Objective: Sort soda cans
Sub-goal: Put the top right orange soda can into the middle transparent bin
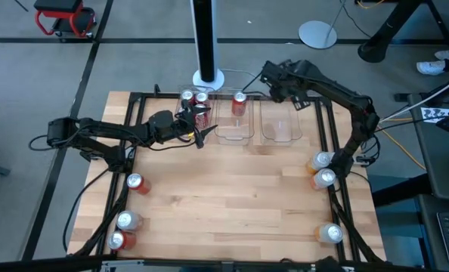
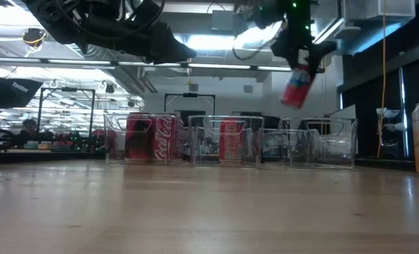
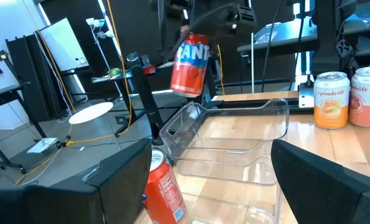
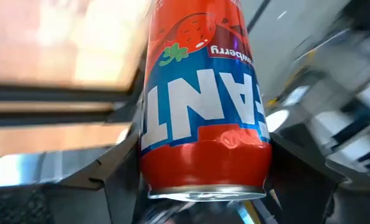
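From overhead my right gripper (image 1: 279,81) is just a dark blob past the far bins, but my right wrist camera fills up with a red strawberry soda can (image 4: 200,99) pinched between my fingers (image 4: 119,177), silver end toward the lens. The table-level view shows that can (image 2: 296,86) hanging tilted in the air above the clear bins (image 2: 315,144).

My left gripper (image 1: 190,130) sits by the left-hand bin with fingers (image 3: 325,180) spread wide, holding nothing; a red can (image 3: 163,186) stands in a bin below them.

The other cans are mostly at the bench (image 1: 224,196) edges: three front left (image 1: 126,221), three on the right (image 1: 324,179). The middle is wide open.
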